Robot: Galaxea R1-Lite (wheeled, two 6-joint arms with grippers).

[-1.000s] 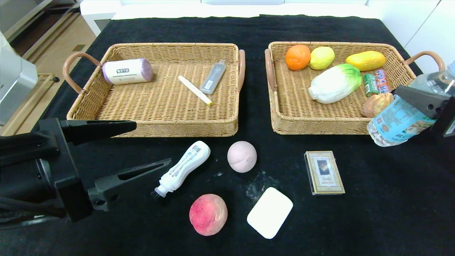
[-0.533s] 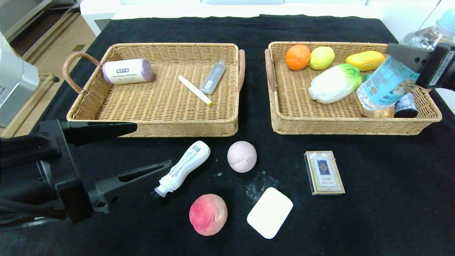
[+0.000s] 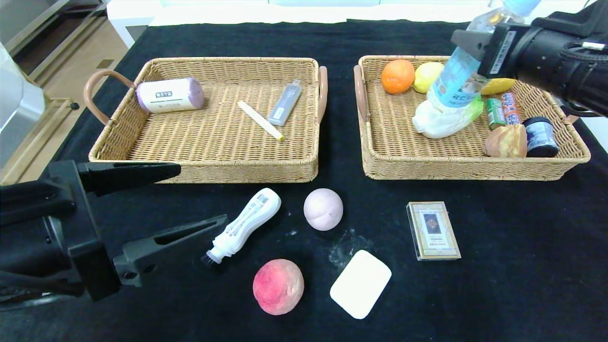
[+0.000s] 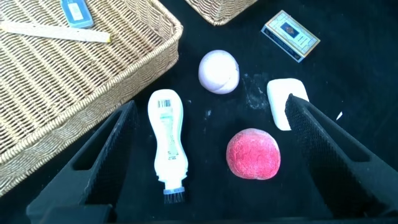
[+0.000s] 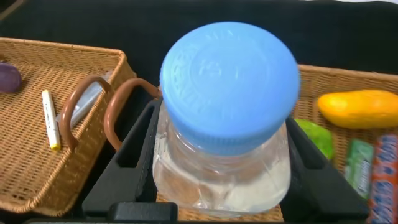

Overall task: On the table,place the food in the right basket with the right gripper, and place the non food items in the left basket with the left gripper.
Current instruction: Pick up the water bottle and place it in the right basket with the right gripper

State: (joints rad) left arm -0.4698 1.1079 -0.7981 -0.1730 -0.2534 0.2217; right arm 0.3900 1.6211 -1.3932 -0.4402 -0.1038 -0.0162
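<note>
While gripped, water bottle [image 3: 455,85] over right basket [image 3: 380,156]

We see a black table cloth [image 3: 498,294] with faint white smudges at lower centre. Both baskets — left [image 3: 204,156] and right [image 3: 394,156] — are tan weave with brown handles. The water bottle [image 3: 456,80] at upper right is clear, with a pale blue label and cap. Lower centre: a red-pink peach [image 3: 278,286], a pale pink bun [image 3: 323,209], a white pad [image 3: 360,283], a white bottle with a black brush tip [image 3: 242,223] — and a gold-edged card box [image 3: 432,230].
</note>
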